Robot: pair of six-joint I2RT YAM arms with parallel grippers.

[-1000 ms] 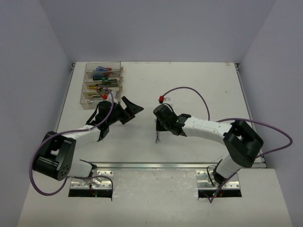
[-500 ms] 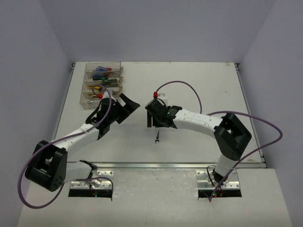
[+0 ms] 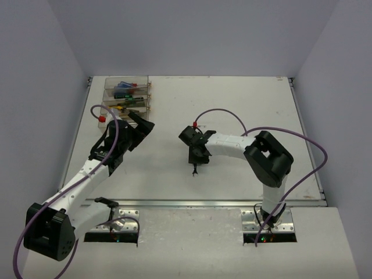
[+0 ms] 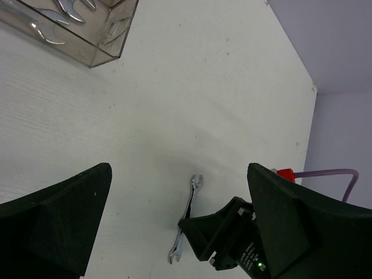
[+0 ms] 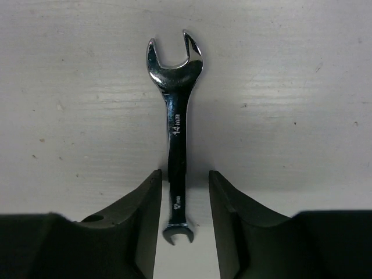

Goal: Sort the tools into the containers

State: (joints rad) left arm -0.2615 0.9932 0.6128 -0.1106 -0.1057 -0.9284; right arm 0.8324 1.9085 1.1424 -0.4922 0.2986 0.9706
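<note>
White tabletop, grey walls. Slim silver open-end steel wrench (image 5: 176, 133) lay flat between fingers of right gripper (image 5: 185, 174), big head past fingertips. Jaws part-open astride shank, gaps both sides, nothing held. Left gripper (image 4: 177, 168) wide open, empty, clear plastic bins (image 4: 110, 43) ahead-left of it. Wrench likely rigid, light, slick, low-lying; pinch mid-shank.

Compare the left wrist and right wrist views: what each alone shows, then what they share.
Only left wrist: a clear bin holding silver wrenches, and the left end effector wide open. Only right wrist: the loose wrench's size stamp, and a gap beside each finger. Both: that wrench flat on the white table, the right end effector over its shank.
</note>
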